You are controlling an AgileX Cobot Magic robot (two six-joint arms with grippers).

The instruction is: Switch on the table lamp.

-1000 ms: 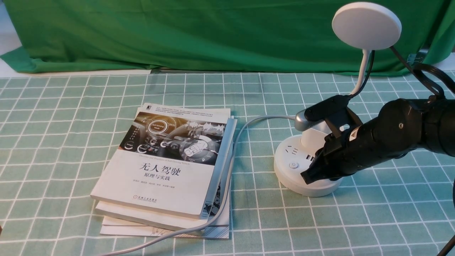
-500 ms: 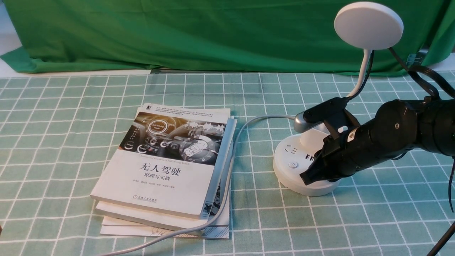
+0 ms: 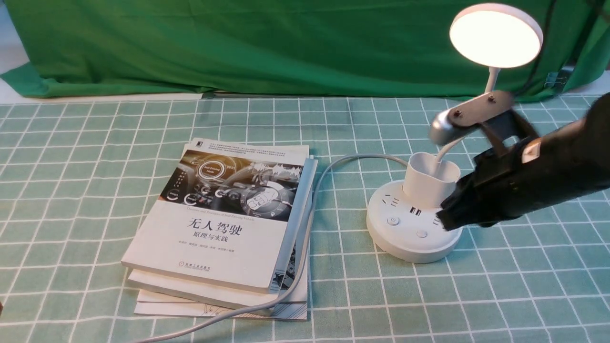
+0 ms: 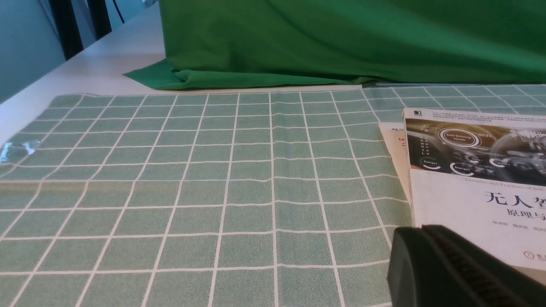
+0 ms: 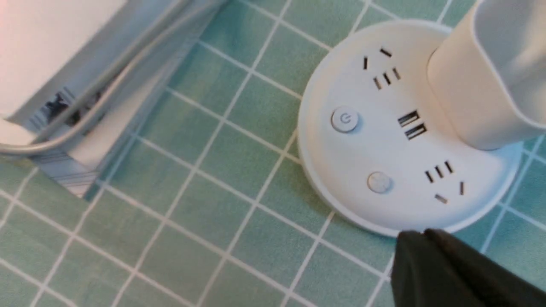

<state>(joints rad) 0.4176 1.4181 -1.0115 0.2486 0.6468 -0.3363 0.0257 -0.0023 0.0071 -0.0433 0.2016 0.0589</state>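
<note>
The table lamp, standing toward the desk's right edge beside stacked books, glows at its disc, so the job looks done, the right gripper hanging just off the base rim with fingers pressed together like a poking tip; the left gripper's fingers are shut.

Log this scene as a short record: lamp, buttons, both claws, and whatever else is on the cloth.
lamp: table lamp, disc head glowing
buttons: power button and plain button, both uncovered
right arm: right claw shut, by the base's rim, off both buttons
left arm: left claw partly seen near the stacked books, shut
cable: grey cable runs along the books' right side
surface: green checked tablecloth
</note>
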